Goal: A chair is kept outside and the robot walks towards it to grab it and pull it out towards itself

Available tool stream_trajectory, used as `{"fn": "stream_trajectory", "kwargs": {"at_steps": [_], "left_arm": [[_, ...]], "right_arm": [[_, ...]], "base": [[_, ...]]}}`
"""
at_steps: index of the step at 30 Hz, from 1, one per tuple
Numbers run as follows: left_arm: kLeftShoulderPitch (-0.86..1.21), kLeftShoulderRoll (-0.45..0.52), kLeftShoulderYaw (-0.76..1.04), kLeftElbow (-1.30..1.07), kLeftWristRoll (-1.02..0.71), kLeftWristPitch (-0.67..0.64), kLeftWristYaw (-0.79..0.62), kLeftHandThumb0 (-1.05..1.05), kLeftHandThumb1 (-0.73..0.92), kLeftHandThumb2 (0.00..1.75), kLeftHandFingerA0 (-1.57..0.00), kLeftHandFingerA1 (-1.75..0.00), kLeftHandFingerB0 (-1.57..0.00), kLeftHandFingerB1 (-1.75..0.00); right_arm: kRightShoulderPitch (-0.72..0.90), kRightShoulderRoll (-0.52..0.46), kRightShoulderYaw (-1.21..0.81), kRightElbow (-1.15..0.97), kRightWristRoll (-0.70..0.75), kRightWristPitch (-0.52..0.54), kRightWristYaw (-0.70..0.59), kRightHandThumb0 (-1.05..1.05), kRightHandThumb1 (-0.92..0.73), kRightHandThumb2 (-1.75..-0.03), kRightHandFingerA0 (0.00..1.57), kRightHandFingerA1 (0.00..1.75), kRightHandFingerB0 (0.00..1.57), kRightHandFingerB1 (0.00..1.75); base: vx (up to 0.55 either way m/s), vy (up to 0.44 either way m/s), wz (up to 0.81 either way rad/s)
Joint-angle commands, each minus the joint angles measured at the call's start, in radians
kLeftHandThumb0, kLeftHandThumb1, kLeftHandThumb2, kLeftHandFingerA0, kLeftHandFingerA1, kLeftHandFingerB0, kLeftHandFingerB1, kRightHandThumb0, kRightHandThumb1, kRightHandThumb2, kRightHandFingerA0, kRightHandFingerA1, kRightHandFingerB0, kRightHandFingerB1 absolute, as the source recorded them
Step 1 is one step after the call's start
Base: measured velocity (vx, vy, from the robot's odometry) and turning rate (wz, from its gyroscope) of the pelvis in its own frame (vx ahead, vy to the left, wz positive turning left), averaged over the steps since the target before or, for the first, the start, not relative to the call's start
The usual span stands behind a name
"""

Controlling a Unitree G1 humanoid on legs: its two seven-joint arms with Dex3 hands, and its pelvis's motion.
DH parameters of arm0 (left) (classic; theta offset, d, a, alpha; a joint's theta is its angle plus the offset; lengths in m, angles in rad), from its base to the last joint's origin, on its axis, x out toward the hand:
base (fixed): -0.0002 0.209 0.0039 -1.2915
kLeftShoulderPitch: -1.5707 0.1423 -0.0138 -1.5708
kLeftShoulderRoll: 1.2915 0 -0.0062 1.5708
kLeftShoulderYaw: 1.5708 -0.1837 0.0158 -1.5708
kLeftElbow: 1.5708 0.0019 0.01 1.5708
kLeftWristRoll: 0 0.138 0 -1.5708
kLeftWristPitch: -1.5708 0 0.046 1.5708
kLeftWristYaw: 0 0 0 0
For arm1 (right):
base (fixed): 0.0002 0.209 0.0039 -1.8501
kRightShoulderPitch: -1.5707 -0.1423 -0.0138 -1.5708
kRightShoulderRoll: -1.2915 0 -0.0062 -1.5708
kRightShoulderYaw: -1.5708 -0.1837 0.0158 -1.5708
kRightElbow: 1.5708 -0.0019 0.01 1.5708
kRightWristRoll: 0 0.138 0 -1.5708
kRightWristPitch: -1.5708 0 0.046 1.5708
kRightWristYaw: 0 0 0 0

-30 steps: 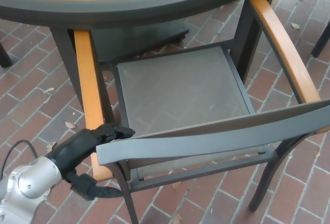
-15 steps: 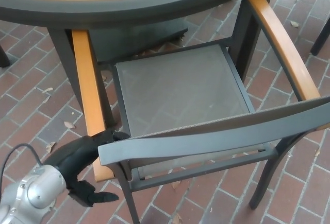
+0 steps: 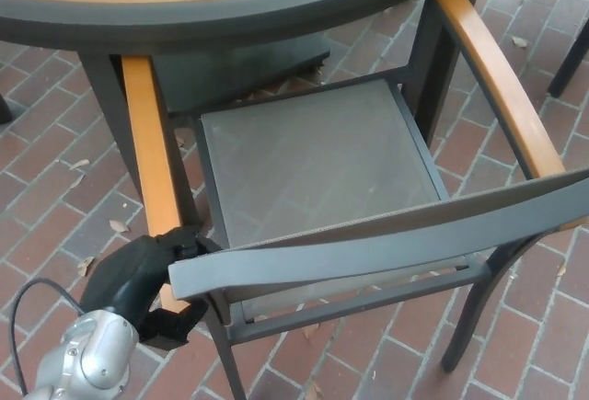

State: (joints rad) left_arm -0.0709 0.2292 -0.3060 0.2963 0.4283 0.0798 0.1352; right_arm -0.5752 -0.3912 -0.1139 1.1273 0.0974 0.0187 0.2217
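Chair [image 3: 313, 170]: tucked partly under the round table [image 3: 230, 9], seat showing, backrest band nearest the camera, standing on brick paving [image 3: 55, 179].

Left side: left hand [image 3: 152, 276] sits at the rear end of the left armrest [image 3: 147, 152], at the corner where the backrest band [image 3: 386, 244] meets it. Fingers appear curled about that corner, thumb below, so I read it as closed on the chair; how firm the hold is cannot be judged. Right hand not in view.

Centre: mesh seat [image 3: 308, 156], taut and thin; not a place to grip.

Right side: right armrest [image 3: 497, 78], wood-coloured, free.

Handling judgement: metal frame, rigid, probably moderately heavy; legs may catch on brick joints. One-corner pull likely to yaw the chair. The frame corner or armrest end looks the soundest hold; smooth armrest top could slip.
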Motion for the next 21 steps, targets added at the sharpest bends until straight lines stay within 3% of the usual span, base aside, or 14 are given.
{"fn": "stream_trajectory", "kwargs": {"at_steps": [1, 4, 5, 9, 10, 18, 19, 21], "left_arm": [[0.020, -0.062, -0.007, 0.007, 0.045, -0.062, 0.139, -0.12, 0.45, 1.10, -0.75, -1.03, -1.00, -1.35], [0.015, -0.066, -0.005, 0.007, 0.055, -0.061, 0.161, -0.12, 0.45, 1.10, -0.75, -1.03, -1.00, -1.35], [0.009, -0.071, -0.005, 0.008, 0.047, -0.057, 0.149, -0.11, 0.53, 1.07, -0.97, -1.64, -0.93, -1.25], [0.001, -0.078, -0.005, 0.011, 0.036, -0.051, 0.135, -0.11, 0.53, 1.07, -0.97, -1.64, -0.93, -1.25], [0.003, -0.073, -0.007, 0.015, 0.033, -0.068, 0.131, -0.17, 0.57, 1.01, -0.99, -1.75, -0.80, -1.69], [0.012, -0.053, -0.012, 0.021, 0.024, -0.097, 0.114, -0.21, 0.59, 0.96, -0.97, -1.75, -0.77, -1.68], [0.027, -0.040, -0.004, 0.006, 0.000, -0.095, 0.077, -0.18, 0.53, 1.08, -0.98, -1.75, -0.79, -1.70], [0.034, -0.036, 0.005, -0.003, -0.019, -0.091, 0.057, -0.17, 0.50, 1.16, -0.98, -1.75, -0.80, -1.70]], "right_arm": [[-0.078, 0.137, 0.157, -0.049, -0.106, -0.079, 0.162, -0.07, -0.52, -1.11, 1.04, 1.06, 0.95, 0.98], [-0.088, 0.136, 0.201, -0.065, -0.116, -0.060, 0.174, -0.07, -0.52, -1.11, 1.04, 1.06, 0.95, 0.98], [-0.078, 0.137, 0.223, -0.076, -0.135, -0.080, 0.151, -0.07, -0.56, -1.20, 0.99, 1.72, 0.86, 1.47], [-0.063, 0.135, 0.273, -0.096, -0.149, -0.107, 0.110, -0.07, -0.56, -1.20, 0.99, 1.72, 0.86, 1.47], [-0.053, 0.133, 0.288, -0.102, -0.161, -0.132, 0.089, -0.09, -0.55, -1.34, 0.86, 1.75, 0.81, 1.65], [-0.025, 0.133, 0.319, -0.129, -0.153, -0.192, 0.027, -0.07, -0.57, -1.28, 0.87, 1.75, 0.79, 1.62], [0.014, 0.130, 0.328, -0.158, -0.151, -0.220, 0.012, -0.16, -0.56, -1.16, 0.84, 1.75, 0.78, 1.67], [0.031, 0.129, 0.336, -0.167, -0.152, -0.229, 0.011, -0.16, -0.54, -1.19, 0.84, 1.75, 0.79, 1.66]], "base": [[0.00, 0.000, -0.14], [0.00, 0.000, -0.07], [0.00, 0.000, 0.00], [0.00, 0.000, 0.00], [0.00, 0.000, 0.00], [0.00, 0.000, 0.00], [0.00, 0.000, 0.00], [0.00, 0.000, 0.00]]}}
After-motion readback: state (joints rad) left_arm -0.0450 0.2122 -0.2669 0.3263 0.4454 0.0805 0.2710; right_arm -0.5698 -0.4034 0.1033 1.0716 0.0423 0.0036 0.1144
